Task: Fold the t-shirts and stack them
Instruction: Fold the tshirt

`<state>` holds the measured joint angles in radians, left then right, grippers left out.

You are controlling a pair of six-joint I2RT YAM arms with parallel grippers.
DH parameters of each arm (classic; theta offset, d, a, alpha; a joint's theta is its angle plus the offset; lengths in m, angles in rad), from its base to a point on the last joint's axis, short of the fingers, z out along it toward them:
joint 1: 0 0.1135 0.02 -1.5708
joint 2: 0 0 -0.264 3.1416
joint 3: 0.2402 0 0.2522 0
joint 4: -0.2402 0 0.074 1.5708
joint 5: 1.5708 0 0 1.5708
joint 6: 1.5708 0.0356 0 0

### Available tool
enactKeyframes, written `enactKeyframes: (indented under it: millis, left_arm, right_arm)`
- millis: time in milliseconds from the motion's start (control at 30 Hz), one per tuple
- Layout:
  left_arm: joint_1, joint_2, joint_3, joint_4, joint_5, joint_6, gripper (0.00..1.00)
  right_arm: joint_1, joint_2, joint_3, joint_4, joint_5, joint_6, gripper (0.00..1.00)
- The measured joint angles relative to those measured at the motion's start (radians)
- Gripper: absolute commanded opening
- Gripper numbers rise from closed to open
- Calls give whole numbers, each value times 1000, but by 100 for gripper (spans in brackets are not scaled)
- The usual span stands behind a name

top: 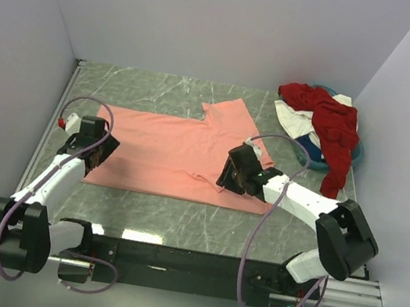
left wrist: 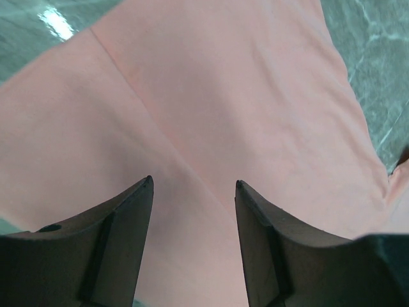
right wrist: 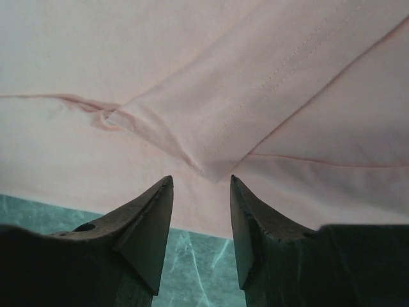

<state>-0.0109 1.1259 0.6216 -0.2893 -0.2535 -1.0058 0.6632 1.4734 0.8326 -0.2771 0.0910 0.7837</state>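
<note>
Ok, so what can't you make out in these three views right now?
- Left wrist view: frame edges crop the salmon-pink shirt; only a patch shows beyond the left gripper.
- Right wrist view: same cropping beyond the right gripper.
- Top view: both grippers' fingertips hide under their own wrist housings.
- Top view: the teal-blue shirt lies mostly buried under the dark red shirt and white shirt; shape unclear.

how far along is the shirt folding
Done: the salmon-pink shirt lies spread flat, one flap folded over. In hand: left gripper and right gripper hover open above it, gripping nothing. Left: its remaining folds, plus dark red shirt, white shirt and teal-blue shirt heaped far right; no stack.
</note>
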Motion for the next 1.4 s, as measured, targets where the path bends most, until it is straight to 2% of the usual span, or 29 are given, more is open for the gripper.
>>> enactKeyframes:
  millis: [633, 733, 833, 967, 1033, 1400]
  left_arm:
    - [-45, 76, 27, 21, 1, 7, 59]
    - [-46, 89, 33, 24, 2, 11, 58]
    - [-48, 100, 35, 27, 1, 17, 58]
    - [-50, 103, 36, 27, 0, 18, 58]
    - [-50, 103, 38, 28, 0, 18, 58]
    - [-51, 127, 46, 37, -2, 24, 58]
  right_arm:
    - [37, 97, -27, 95, 0, 73, 47]
    - [41, 103, -32, 98, 6, 75, 42]
    - [42, 118, -32, 100, 10, 75, 33]
    - [42, 127, -31, 105, 19, 75, 8]
    - [43, 133, -21, 103, 24, 72, 3]
    - [46, 196, 150, 26, 87, 18, 0]
